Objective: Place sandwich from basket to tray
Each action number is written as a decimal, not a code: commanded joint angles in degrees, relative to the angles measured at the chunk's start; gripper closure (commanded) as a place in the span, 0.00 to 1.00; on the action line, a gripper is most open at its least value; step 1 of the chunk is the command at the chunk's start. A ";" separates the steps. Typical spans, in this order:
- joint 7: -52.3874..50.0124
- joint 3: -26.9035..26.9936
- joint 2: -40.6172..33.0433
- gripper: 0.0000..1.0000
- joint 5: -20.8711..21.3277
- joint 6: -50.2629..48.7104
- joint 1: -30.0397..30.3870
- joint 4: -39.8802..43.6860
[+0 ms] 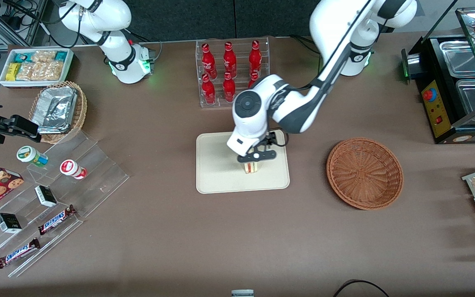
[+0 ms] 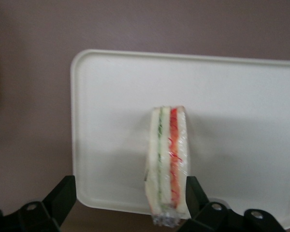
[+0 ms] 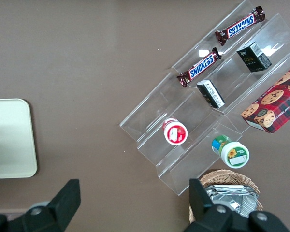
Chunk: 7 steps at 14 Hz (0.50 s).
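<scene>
The sandwich (image 1: pixel 252 167), a wrapped wedge of white bread with red and green filling lines, stands on edge on the cream tray (image 1: pixel 215 181). My left gripper (image 1: pixel 256 158) hangs directly over it, open. In the left wrist view the sandwich (image 2: pixel 167 159) rests close against one finger (image 2: pixel 192 189), while the other finger (image 2: pixel 64 193) stands far off, with bare tray (image 2: pixel 111 96) between them. The reddish-brown wicker basket (image 1: pixel 364 173) sits empty beside the tray, toward the working arm's end of the table.
A rack of red bottles (image 1: pixel 231 70) stands just past the tray, farther from the front camera. A clear stepped shelf with snacks (image 1: pixel 48 194), a foil-lined tan basket (image 1: pixel 58 109) and a white snack bin (image 1: pixel 35 66) lie toward the parked arm's end. A black food warmer (image 1: pixel 460 90) stands at the working arm's end.
</scene>
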 commanded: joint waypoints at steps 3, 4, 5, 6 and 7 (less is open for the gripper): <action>4.64 -0.07 -4.56 0.00 -3.83 -3.88 8.97 -1.28; 7.62 -0.07 -5.18 0.00 -5.15 -5.20 11.26 -1.28; 10.09 -0.07 -5.71 0.00 -5.77 -6.34 13.37 -1.28; 12.02 -0.07 -6.15 0.00 -6.65 -6.79 15.74 -1.28; 13.61 -0.07 -6.59 0.00 -7.18 -6.88 17.50 -1.28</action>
